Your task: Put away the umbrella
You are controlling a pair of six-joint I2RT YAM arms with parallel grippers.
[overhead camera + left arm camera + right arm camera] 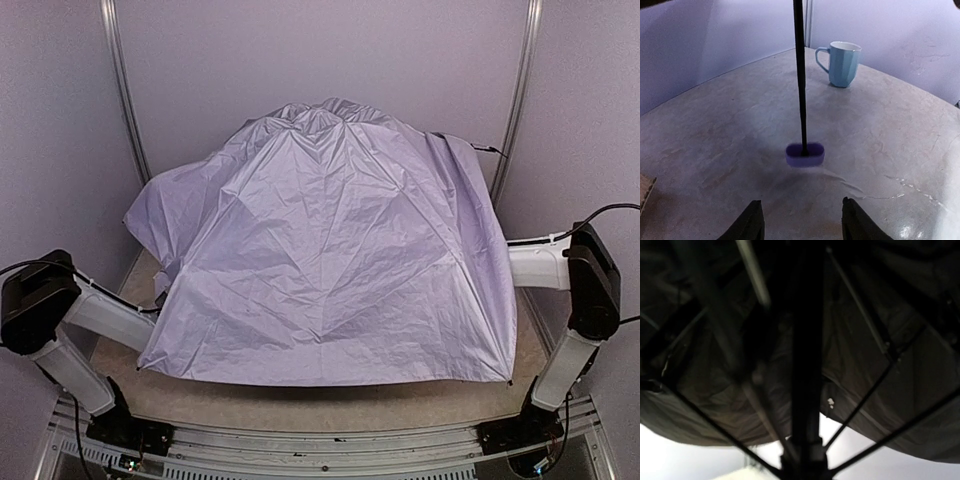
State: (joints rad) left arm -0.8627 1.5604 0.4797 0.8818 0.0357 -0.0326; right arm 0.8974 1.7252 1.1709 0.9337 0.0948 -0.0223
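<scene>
The open umbrella's pale lavender canopy (330,260) spreads over most of the table and hides both grippers in the top view. In the left wrist view its thin black shaft (801,80) comes down to the small lavender handle (805,155), which is at or just above the tabletop. My left gripper (800,220) is open and empty, a short way in front of the handle. In the right wrist view I see the black underside (880,370), ribs and shaft (807,365) close up. My right gripper (805,471) seems shut around the shaft at the runner, its fingers lost in the dark.
A light blue mug (842,62) stands on the table (900,140) beyond the shaft, under the canopy. A cardboard-coloured edge (644,192) shows at the far left. Purple walls (300,60) and metal posts close in the back and sides.
</scene>
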